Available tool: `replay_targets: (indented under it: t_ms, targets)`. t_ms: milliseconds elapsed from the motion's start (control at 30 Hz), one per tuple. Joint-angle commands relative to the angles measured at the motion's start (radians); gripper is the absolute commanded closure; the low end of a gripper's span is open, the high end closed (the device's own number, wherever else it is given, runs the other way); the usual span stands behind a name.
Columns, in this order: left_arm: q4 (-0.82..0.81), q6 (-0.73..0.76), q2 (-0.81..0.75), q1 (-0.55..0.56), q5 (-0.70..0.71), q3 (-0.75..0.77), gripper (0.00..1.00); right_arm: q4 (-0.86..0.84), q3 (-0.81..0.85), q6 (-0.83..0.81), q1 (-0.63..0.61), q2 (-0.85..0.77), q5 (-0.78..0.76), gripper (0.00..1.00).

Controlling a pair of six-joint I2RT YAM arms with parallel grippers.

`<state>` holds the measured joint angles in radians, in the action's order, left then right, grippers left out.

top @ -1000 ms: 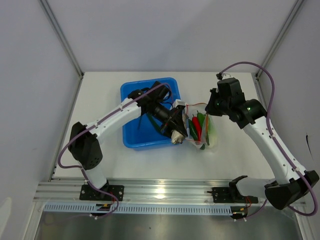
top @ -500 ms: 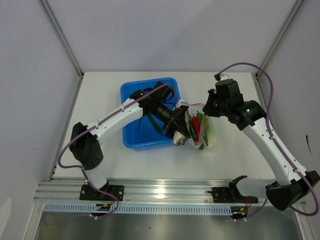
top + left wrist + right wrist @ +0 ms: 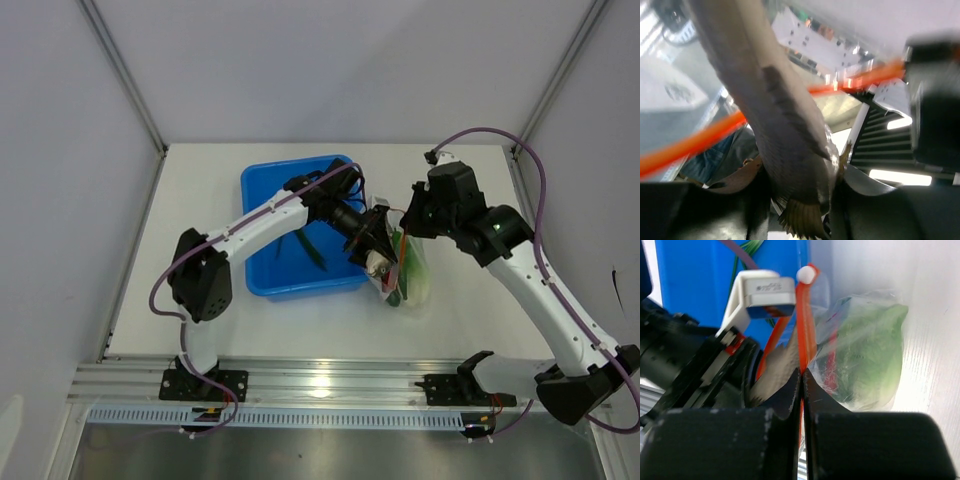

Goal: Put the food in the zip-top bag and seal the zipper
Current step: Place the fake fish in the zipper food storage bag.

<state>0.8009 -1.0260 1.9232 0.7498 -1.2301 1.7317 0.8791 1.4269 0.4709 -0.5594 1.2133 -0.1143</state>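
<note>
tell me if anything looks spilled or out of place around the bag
Nothing spilled or damaged. The zip-top bag sits beside the blue bin, right jaws shut on its zipper, left jaws holding a whitish fish at its mouth. One dark green pod lies in the bin.

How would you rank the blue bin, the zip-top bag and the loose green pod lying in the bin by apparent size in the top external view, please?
1. blue bin: clearly the largest.
2. zip-top bag: much smaller, and only partly visible.
3. green pod: a thin sliver, the smallest.
</note>
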Motion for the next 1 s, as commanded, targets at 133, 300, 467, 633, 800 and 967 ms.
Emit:
replay_targets:
  t_ms: [133,300,467,633,800,967]
  targets:
    - [-0.121,-0.123,0.051,-0.023,0.064,0.046,0.55,0.018,0.026,0.035,-0.008,-0.054,0.025,1.0]
    - [-0.134,-0.122,0.071,-0.029,0.136,0.048,0.53,0.049,0.046,0.043,-0.008,-0.055,0.045,1.0]
    - [-0.049,-0.05,0.092,-0.029,0.219,0.06,0.53,0.078,0.099,0.044,-0.008,-0.041,0.062,1.0]
    - [0.021,0.03,0.126,-0.027,0.267,0.071,0.52,0.101,0.142,0.06,-0.007,-0.026,0.087,1.0]
    - [0.142,0.122,0.155,-0.018,0.343,0.129,0.5,0.093,0.144,0.075,0.01,-0.021,0.14,1.0]
    - [0.135,0.109,0.154,-0.015,0.359,0.166,0.43,0.075,0.116,0.09,0.038,-0.008,0.2,1.0]
